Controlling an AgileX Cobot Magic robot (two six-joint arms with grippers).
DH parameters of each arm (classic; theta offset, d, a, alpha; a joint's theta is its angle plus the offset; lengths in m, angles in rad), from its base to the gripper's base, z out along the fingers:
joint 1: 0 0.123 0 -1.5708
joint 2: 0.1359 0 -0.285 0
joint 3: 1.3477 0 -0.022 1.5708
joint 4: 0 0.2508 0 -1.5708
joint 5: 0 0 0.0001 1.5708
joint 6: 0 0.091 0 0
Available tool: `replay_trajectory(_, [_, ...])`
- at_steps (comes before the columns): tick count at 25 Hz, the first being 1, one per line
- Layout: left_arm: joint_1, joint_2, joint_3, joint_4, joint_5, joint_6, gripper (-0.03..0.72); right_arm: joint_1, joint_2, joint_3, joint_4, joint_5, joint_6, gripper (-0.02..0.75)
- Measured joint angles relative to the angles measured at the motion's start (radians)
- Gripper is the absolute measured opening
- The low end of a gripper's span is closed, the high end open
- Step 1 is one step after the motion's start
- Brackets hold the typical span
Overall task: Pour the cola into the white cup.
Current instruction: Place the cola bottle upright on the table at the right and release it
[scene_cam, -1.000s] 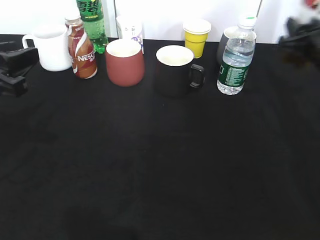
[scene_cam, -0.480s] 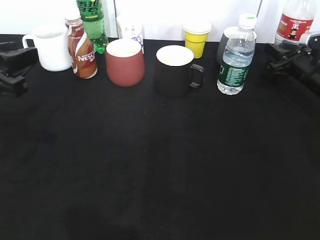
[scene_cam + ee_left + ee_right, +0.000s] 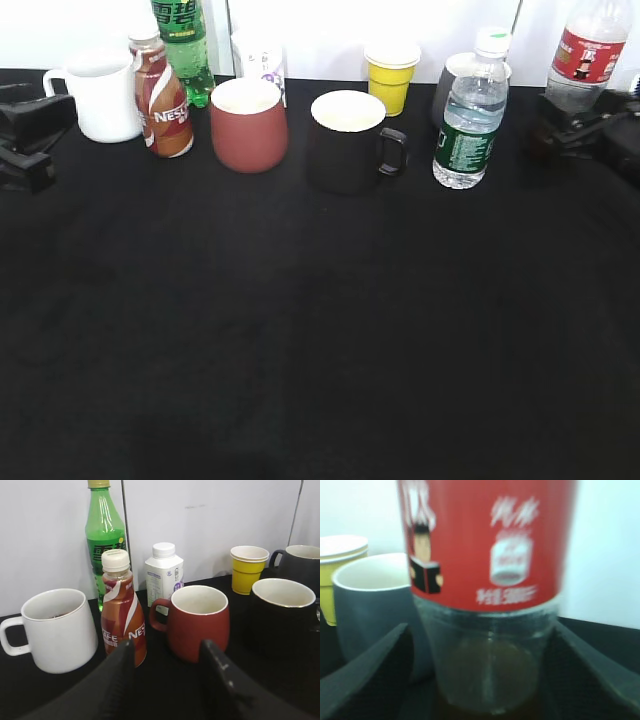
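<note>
The cola bottle stands upright at the back right, with a red label and clear, mostly empty walls. In the right wrist view it fills the frame. My right gripper is open at its lower part, with a finger on each side. The white cup stands at the back left and shows in the left wrist view; a little dark content is visible inside. My left gripper is open and empty, in front of the cup and the Nestle bottle.
Along the back stand a Nestle bottle, a green soda bottle, a red-brown mug, a black mug, a yellow paper cup, a grey mug and a water bottle. The black table spreads in front.
The right arm was a blur at the far right a second ago. Now it is still moving, with the cola bottle upright at its open gripper. The left arm has not moved.
</note>
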Motion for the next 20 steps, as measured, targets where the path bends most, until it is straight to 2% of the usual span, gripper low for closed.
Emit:
replay_trajectory(4, [0.0,-0.012,0.0,0.0,0.002,0.0,0.321,0.0,-0.11,0.158,0.083,0.003,-0.007,0.597])
replay_trajectory(6, [-0.001,-0.019,0.0,-0.001,0.03,0.0,0.321,0.008,-0.215,0.227,0.094,0.131,0.015,0.596])
replay_trajectory(7, [-0.001,-0.024,-0.002,-0.001,0.073,0.0,0.321,0.022,-0.268,0.245,0.085,0.249,0.059,0.596])
replay_trajectory(10, [-0.001,-0.042,-0.097,-0.009,0.38,0.0,0.321,0.099,-0.444,0.252,0.026,0.678,0.154,0.595])
replay_trajectory(13, [-0.02,-0.051,-0.242,-0.026,0.718,0.0,0.321,0.274,-0.592,0.227,0.045,1.118,0.165,0.594])
replay_trajectory(17, [-0.125,-0.051,-0.409,-0.126,1.302,0.0,0.321,0.51,-0.716,0.064,0.272,1.856,0.129,0.594])
replay_trajectory(19, [-0.132,-0.057,-0.461,-0.19,1.519,0.0,0.321,0.586,-0.768,-0.005,0.418,2.048,-0.006,0.594])
replay_trajectory(20, [-0.133,-0.072,-0.47,-0.216,1.615,0.0,0.321,0.598,-0.81,-0.02,0.476,2.084,-0.037,0.594])
